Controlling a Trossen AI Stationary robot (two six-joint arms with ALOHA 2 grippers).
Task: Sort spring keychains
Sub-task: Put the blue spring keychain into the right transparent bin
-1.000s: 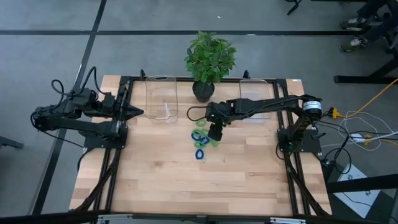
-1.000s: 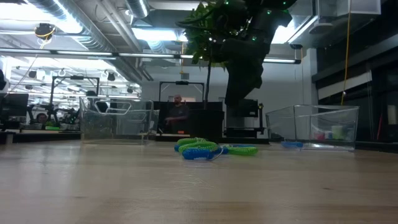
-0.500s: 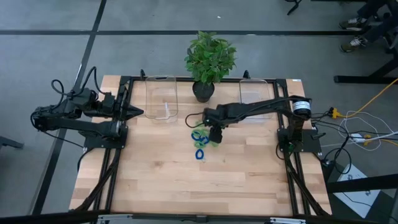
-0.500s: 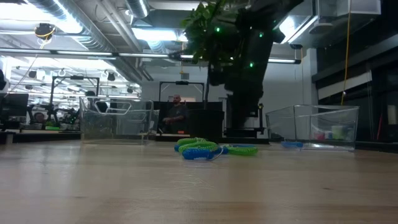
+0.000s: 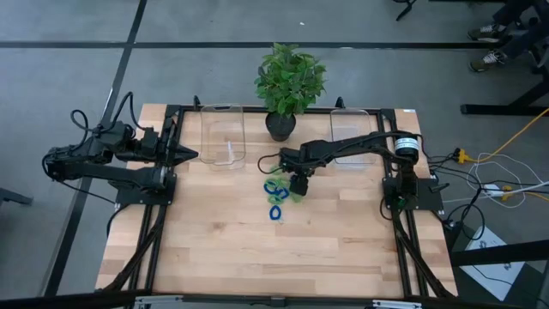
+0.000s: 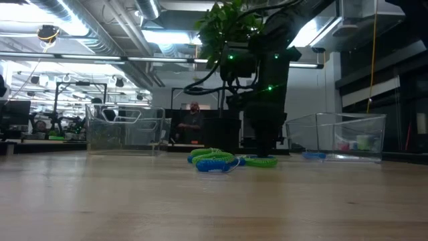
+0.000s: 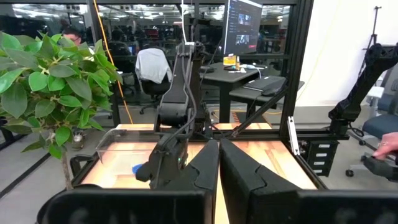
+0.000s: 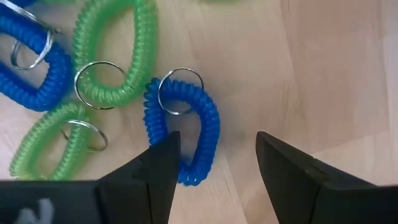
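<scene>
Two dark arms flank a wooden table [image 5: 223, 249] seen from above. The left gripper [image 5: 190, 155] waits at the nine o'clock side, its fingers pressed together into a point beside a clear bin [image 5: 223, 136]. The right gripper [image 5: 298, 184] reaches to the table's centre and hangs over a small heap of spring keychains [image 5: 276, 194], blue and green coils lying just below a potted plant [image 5: 289, 84] at twelve o'clock. A second clear bin [image 5: 352, 129] sits toward two o'clock. From table height, the keychain heap [image 6: 224, 159] lies mid-table, the right arm standing directly behind its right end; the second bin [image 6: 338, 137] holds a few small coloured pieces. A person [image 6: 192, 122] sits far off in the room. Through the left wrist camera, that arm's two fingers [image 7: 205, 168] meet flat against each other, with the plant's leaves [image 7: 37, 81] at nine o'clock. Through the right wrist camera, the fingers [image 8: 158, 168] are spread wide, one tip touching or just over a blue keychain [image 8: 189, 134] and the other on bare wood, with green keychains [image 8: 115, 53] beside it.
</scene>
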